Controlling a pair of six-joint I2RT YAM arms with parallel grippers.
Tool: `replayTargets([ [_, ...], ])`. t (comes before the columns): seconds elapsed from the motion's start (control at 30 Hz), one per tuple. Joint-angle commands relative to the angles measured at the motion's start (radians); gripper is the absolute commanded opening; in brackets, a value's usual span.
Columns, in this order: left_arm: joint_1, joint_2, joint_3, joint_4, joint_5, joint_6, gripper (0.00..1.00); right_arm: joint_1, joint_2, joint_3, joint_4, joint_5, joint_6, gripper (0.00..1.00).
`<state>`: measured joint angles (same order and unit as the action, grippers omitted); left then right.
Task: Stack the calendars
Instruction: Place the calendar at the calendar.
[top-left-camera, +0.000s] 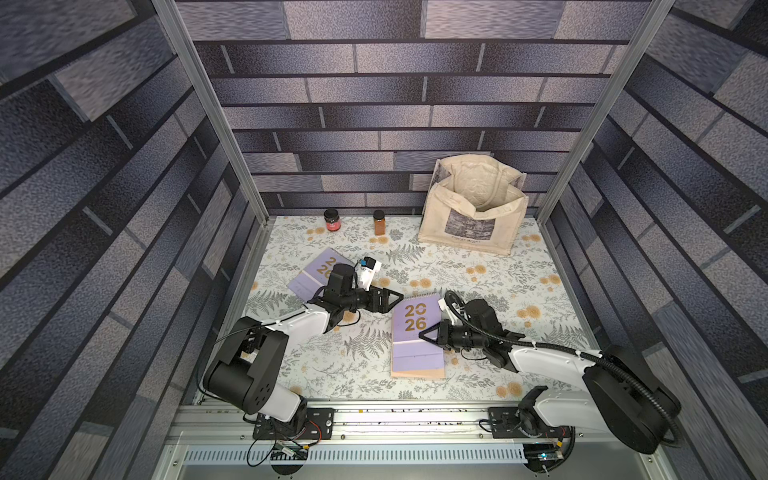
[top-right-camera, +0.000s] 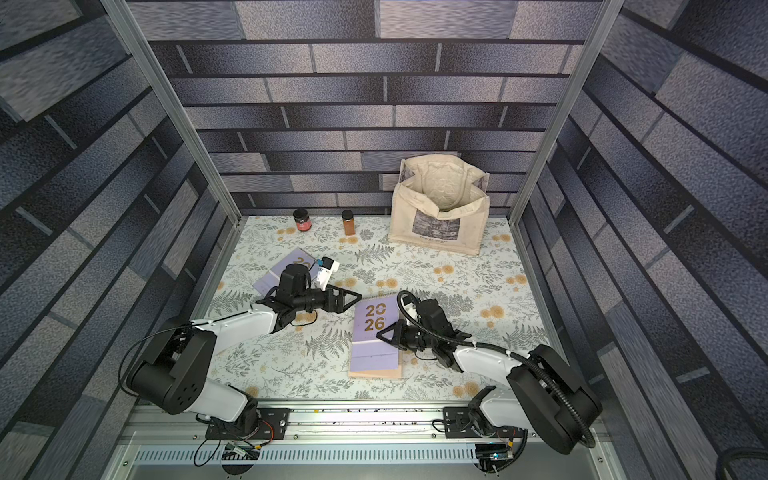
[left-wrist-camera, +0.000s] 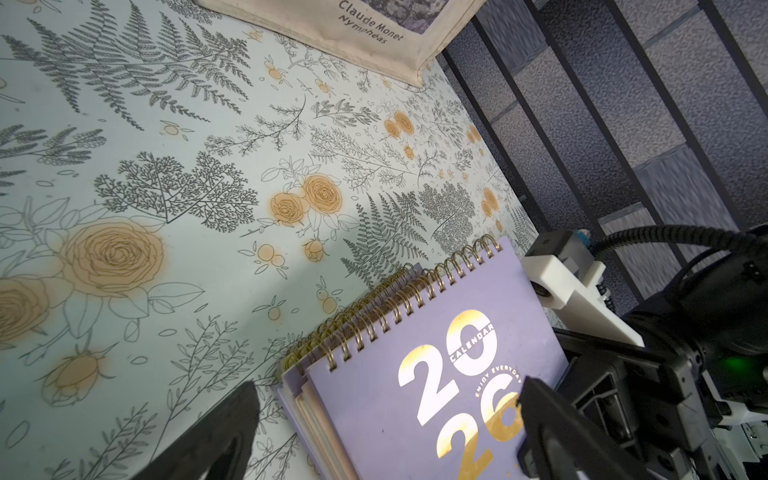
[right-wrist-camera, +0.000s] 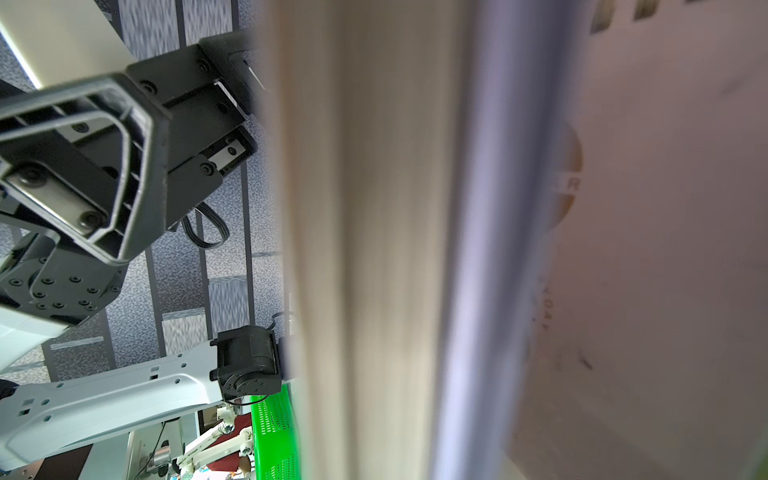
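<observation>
lilac calendar tops stack

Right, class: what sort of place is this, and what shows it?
Probably a robot recording booth, not a home: brick-print wall panels on aluminium posts, and robot arms bolted to a metal rail.

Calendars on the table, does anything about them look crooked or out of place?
Yes. The stack is uneven: a peach calendar pokes out under the top lilac calendar, and the spiral bindings are fanned rather than aligned. One more lilac calendar lies apart at an angle, not yet stacked.
</observation>
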<state>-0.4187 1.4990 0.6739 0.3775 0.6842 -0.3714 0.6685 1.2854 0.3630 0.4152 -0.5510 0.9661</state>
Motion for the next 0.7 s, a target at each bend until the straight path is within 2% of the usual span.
replayTargets([
  [0.0,-0.016,0.011,0.022,-0.015,0.030,0.015,1.00,0.009,0.029,-0.025,-0.042,0.050,-0.003,0.00],
  [0.2,-0.050,0.027,0.031,-0.005,0.047,0.003,1.00,0.009,0.035,-0.025,-0.065,0.058,-0.006,0.00],
  [0.4,-0.067,0.041,0.033,0.016,0.122,-0.022,1.00,0.009,0.037,-0.027,-0.079,0.067,-0.005,0.00],
  [0.67,-0.107,0.089,0.027,0.035,0.131,-0.034,1.00,0.008,0.038,-0.024,-0.097,0.076,-0.008,0.00],
])
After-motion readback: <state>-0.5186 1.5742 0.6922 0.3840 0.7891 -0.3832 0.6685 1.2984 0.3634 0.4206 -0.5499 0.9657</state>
